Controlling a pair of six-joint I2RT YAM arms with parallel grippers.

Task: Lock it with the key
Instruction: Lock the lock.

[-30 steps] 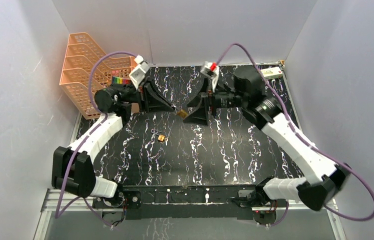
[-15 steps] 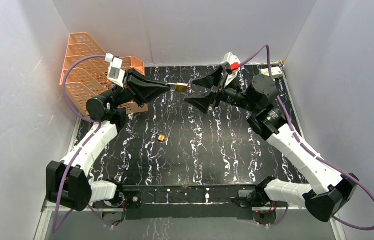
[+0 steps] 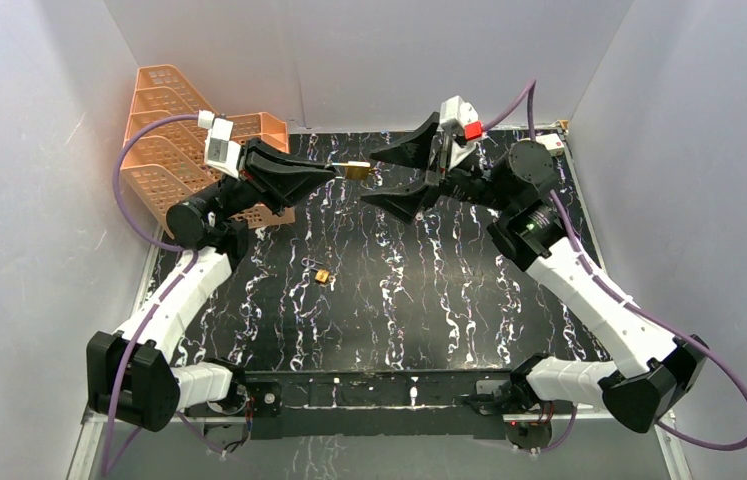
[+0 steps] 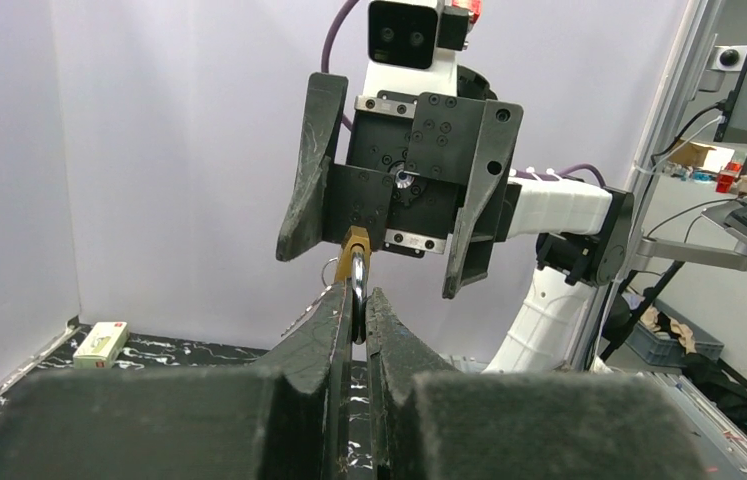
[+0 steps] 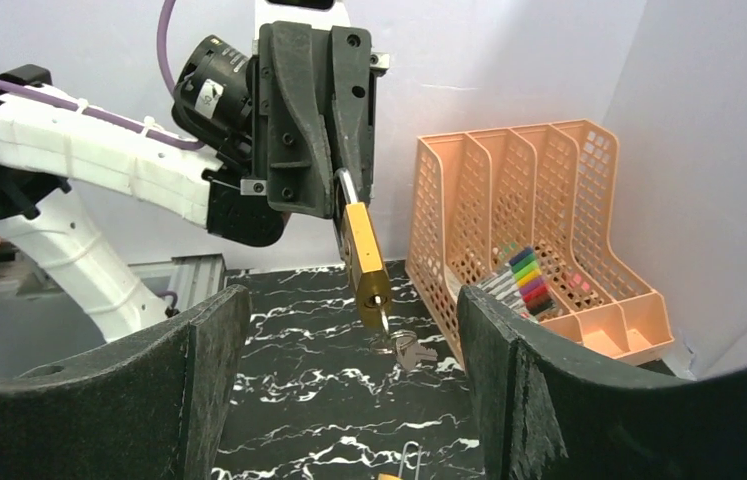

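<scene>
Top external view, starting at the bottom of the frame: both arm bases sit at the near edge of the black marbled table, and each arm reaches up the picture. Just left of centre a small brass piece lies on the table with a thin wire ring close beside it. Both are too small to identify.

Higher up, in the upper middle of the frame, the left gripper is clamped on the shackle of a brass padlock and holds it well clear of the table. The left wrist view confirms it: the shackle is pinched between the two fingers and the brass body sticks out past the tips.

Coming in from the right is the right gripper. Its jaws are spread wide and hold nothing, with one fingertip above and one below, just beside the lock's body. I cannot tell whether either tip touches it. The right wrist view has the padlock in the centre between those spread fingers, tilted, keyhole end lowest. Below it a small bunch of silver keys hangs from the key in the keyhole.

At the far end, an orange file organizer stands in the upper left with coloured markers in it. A white box sits in the upper right corner of the table.
</scene>
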